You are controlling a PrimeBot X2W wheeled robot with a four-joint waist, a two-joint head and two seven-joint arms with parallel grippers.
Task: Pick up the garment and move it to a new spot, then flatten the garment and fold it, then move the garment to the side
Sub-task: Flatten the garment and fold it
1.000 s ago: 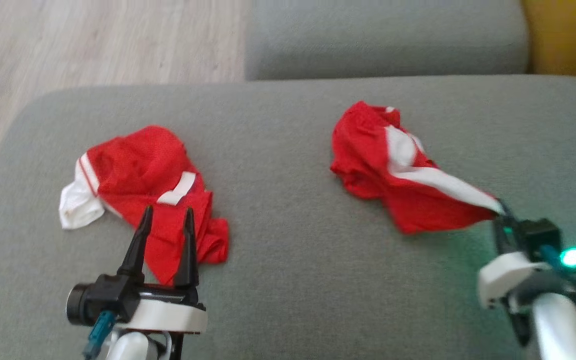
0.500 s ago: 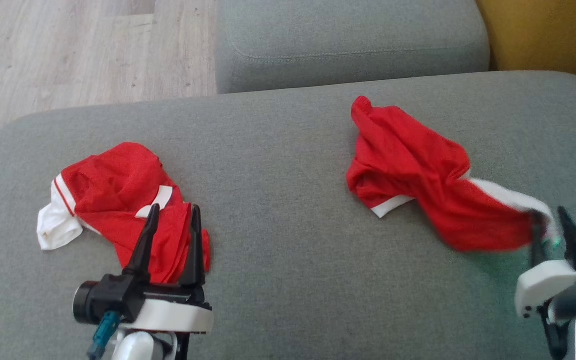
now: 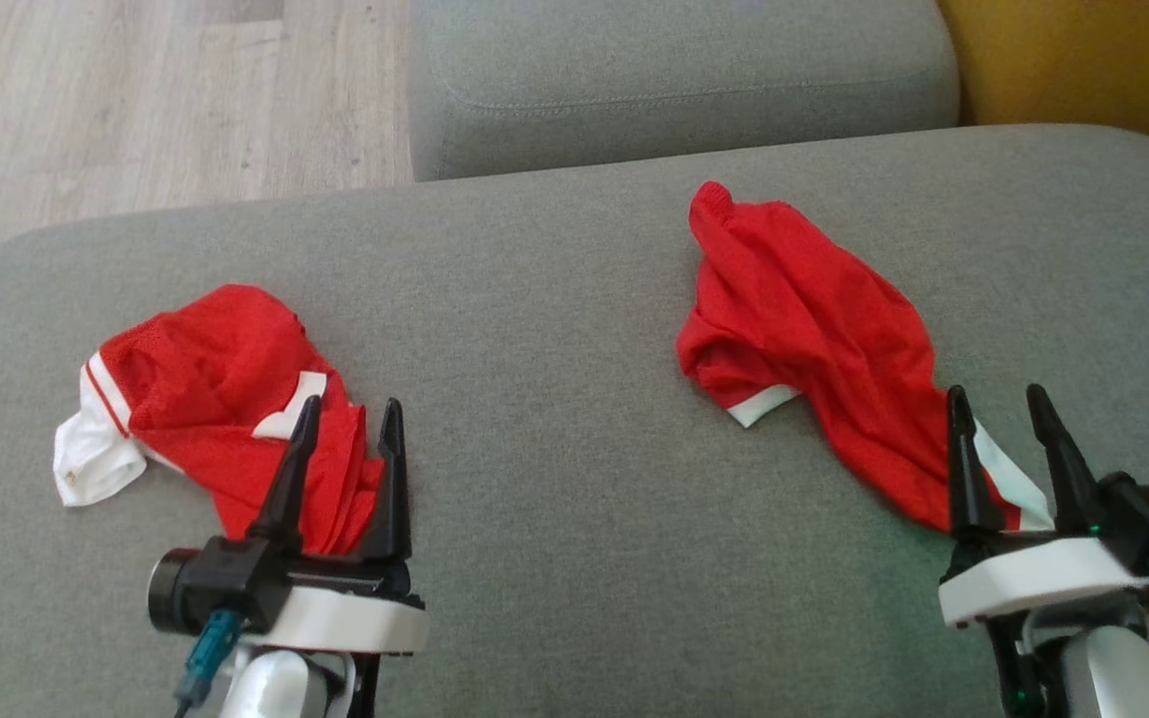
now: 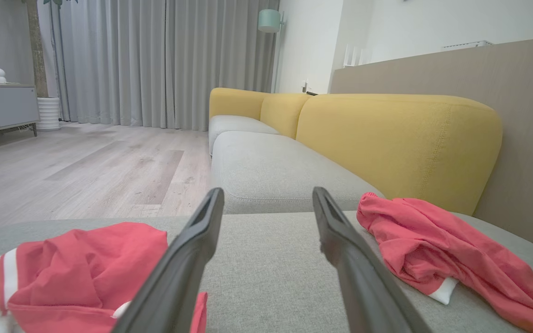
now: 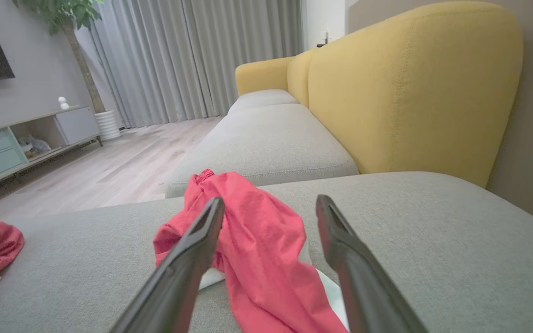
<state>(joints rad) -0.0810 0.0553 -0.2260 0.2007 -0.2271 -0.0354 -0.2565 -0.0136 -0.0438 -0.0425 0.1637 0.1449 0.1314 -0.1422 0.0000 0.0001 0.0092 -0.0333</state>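
Note:
A crumpled red garment [image 3: 814,339] with white trim lies stretched out on the right of the grey seat cushion [image 3: 574,299]. My right gripper [image 3: 995,391] stands open over its near end, one finger on either side of the cloth and nothing gripped. In the right wrist view the garment [image 5: 262,240] runs between the open right gripper [image 5: 270,201]. A second red and white garment [image 3: 215,369] lies bunched at the left. My left gripper [image 3: 351,404] hovers open over its near edge; in the left wrist view the left gripper [image 4: 267,192] is empty.
A second grey cushion [image 3: 674,70] lies beyond the seat. The yellow backrest [image 3: 1083,60] runs along the right. Wooden floor [image 3: 136,90] lies past the cushion's far left edge. Bare grey fabric separates the two garments.
My right gripper has opened and let go of the right garment's white-trimmed end, which now rests on the cushion. The head camera has shifted. The left gripper stays open.

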